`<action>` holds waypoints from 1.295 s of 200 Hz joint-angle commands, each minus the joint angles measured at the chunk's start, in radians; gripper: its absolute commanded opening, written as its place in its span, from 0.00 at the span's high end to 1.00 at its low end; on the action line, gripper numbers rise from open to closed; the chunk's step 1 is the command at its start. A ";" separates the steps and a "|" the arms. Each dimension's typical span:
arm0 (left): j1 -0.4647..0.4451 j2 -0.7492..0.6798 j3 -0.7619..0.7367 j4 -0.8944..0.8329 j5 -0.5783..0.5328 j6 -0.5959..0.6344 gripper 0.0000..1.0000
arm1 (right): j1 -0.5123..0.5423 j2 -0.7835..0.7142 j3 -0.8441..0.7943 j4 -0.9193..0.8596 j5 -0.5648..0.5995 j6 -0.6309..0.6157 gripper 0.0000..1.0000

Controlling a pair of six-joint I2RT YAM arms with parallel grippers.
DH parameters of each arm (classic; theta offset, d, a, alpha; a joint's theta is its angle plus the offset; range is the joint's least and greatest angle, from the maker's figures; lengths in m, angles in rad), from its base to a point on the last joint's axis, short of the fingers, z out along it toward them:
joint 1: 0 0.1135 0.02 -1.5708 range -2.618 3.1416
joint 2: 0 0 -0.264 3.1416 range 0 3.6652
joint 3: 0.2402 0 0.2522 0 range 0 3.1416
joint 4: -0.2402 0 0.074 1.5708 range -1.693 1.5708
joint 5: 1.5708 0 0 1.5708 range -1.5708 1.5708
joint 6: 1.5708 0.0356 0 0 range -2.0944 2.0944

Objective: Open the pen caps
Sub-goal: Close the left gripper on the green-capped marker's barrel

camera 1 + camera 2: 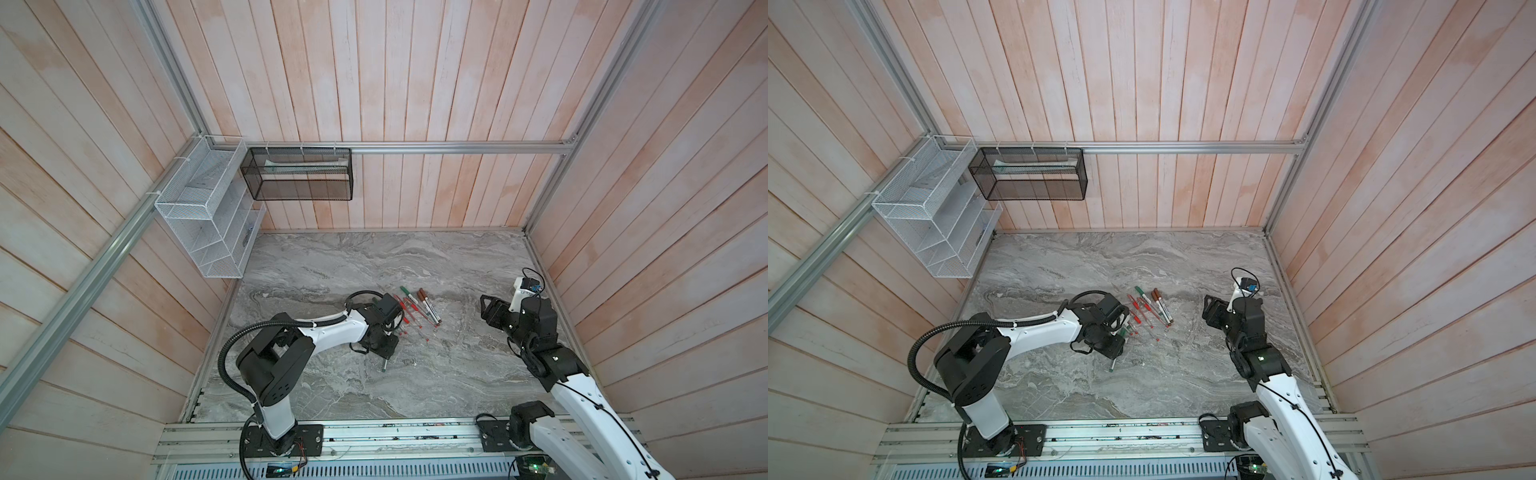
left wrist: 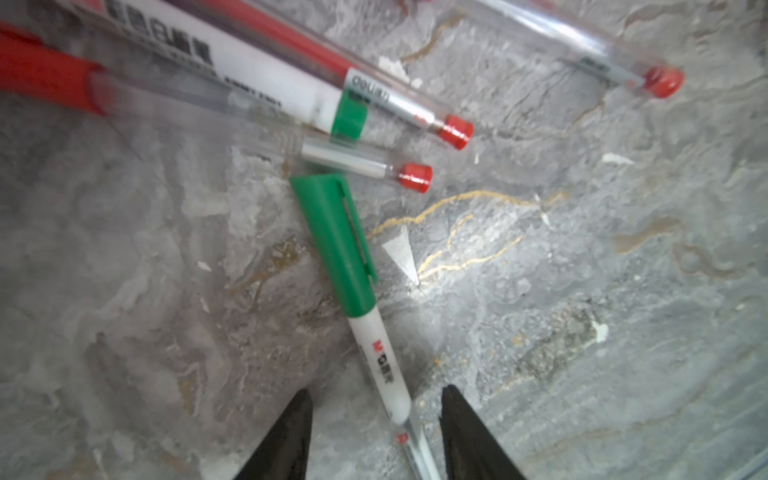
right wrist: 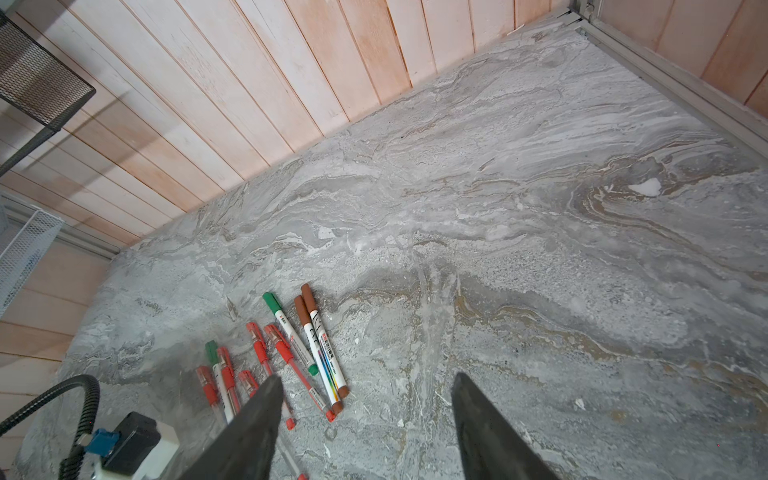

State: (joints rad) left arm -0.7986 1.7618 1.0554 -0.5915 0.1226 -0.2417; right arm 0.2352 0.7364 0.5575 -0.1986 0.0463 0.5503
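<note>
Item: stubby green plastic pen cap, still on its white marker barrel, lying ahead of my left end effector, whose half-open jaws straddle the barrel without contact; I'd clamp squarely there, then bring my empty, open right end effector to the cap.

walls: pale pink wood planks | floor: grey marble slab | fixtures: white wire rack, black mesh basket
</note>
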 commanded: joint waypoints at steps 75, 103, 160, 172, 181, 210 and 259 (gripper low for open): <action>-0.008 0.023 -0.047 0.001 0.017 -0.027 0.78 | 0.006 0.008 0.024 -0.008 -0.005 0.012 0.35; -0.008 -0.007 -0.048 -0.004 0.007 -0.021 0.89 | 0.006 0.031 0.063 -0.030 -0.003 0.009 0.35; 0.009 -0.148 -0.131 0.036 0.017 0.005 1.00 | 0.013 0.149 0.174 -0.016 -0.043 0.037 0.36; 0.016 -0.180 -0.125 0.035 0.024 0.016 1.00 | 0.023 0.172 0.189 0.022 -0.059 0.057 0.36; 0.023 -0.211 -0.117 0.043 0.029 0.031 1.00 | 0.028 0.197 0.203 0.059 -0.093 0.069 0.37; 0.097 -0.334 -0.043 0.057 0.081 0.105 1.00 | 0.076 0.292 0.285 0.107 -0.143 0.066 0.37; 0.289 -0.454 0.137 0.120 0.218 0.159 1.00 | 0.106 0.373 0.268 0.417 -0.272 0.190 0.37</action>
State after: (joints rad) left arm -0.5522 1.3861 1.1553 -0.5472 0.2352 -0.1410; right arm 0.3264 1.0931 0.8253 0.0067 -0.1352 0.6567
